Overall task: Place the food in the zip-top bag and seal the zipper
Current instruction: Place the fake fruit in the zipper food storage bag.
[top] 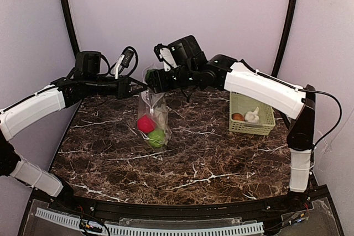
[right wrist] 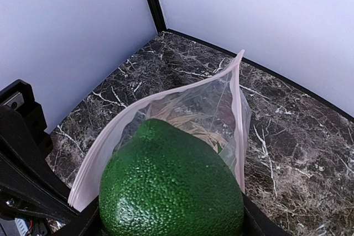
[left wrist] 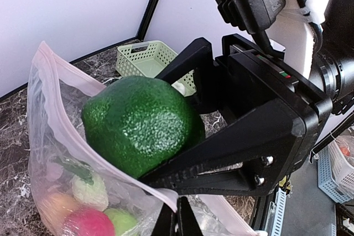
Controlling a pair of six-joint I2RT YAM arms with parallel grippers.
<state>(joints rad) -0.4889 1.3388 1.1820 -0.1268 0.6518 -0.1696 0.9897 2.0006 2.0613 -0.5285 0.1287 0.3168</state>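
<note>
Clasping dark green piece [left wrist: 138,122], right hand [left wrist: 171,115] at bag [left wrist: 44,109] mouth.

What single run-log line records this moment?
left gripper: shut on zip-top bag rim | right gripper: gripping avocado at bag mouth | basket: garlic inside

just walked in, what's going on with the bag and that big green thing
The left tool is pinched on the top edge of the zip-top bag, holding it upright and open. The right tool grips a dark green piece right at the bag's mouth, not yet released. A red apple and a green apple sit in the bag. Garlic and an orange-brown piece lie in the green basket. The zipper is unsealed.
</note>
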